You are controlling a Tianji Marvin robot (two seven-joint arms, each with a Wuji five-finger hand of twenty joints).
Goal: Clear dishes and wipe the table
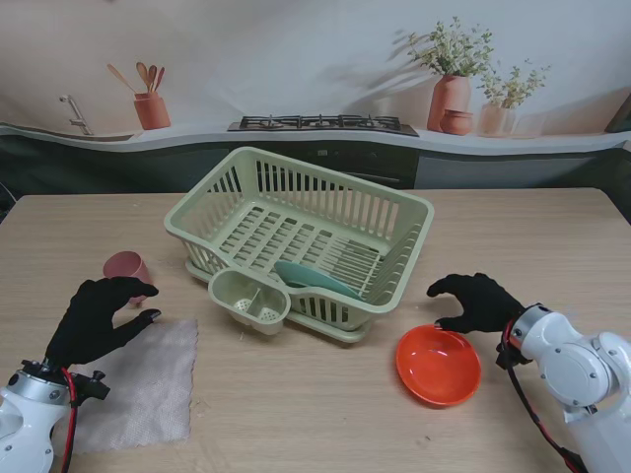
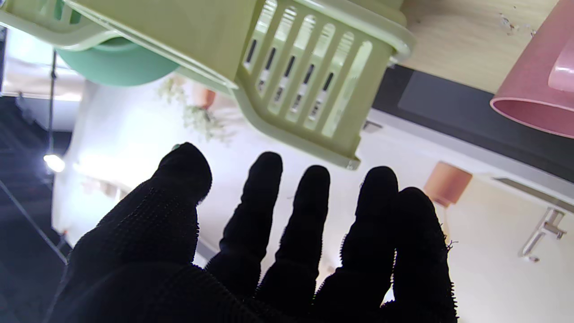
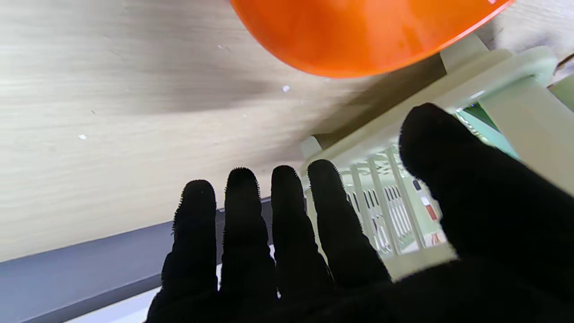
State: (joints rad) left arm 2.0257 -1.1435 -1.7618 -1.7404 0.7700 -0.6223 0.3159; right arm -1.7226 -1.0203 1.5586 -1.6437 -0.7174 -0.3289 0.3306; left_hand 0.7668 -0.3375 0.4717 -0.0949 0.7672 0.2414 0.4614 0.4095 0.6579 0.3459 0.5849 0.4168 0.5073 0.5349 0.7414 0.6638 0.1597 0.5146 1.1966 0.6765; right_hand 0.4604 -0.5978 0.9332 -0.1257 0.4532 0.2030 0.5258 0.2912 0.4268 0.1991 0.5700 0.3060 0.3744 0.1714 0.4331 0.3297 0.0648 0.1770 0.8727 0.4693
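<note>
An orange bowl [image 1: 439,366] [image 3: 367,36] rests on the wooden table [image 1: 296,414] at the near right. My right hand [image 1: 477,301] [image 3: 341,251] hovers open just beyond it, holding nothing. A pink cup [image 1: 126,268] [image 2: 538,89] stands at the left. My left hand [image 1: 97,317] [image 2: 269,251] is open a little nearer to me than the cup, over the far corner of a grey cloth [image 1: 138,386]. The green dish rack [image 1: 296,236] [image 2: 287,67] [image 3: 403,188] sits mid-table with a teal dish [image 1: 314,279] [image 2: 116,63] inside.
A cutlery cup [image 1: 249,300] hangs on the rack's near side. Behind the table runs a counter with a stove [image 1: 323,123], a utensil pot [image 1: 152,108] and potted plants [image 1: 452,89].
</note>
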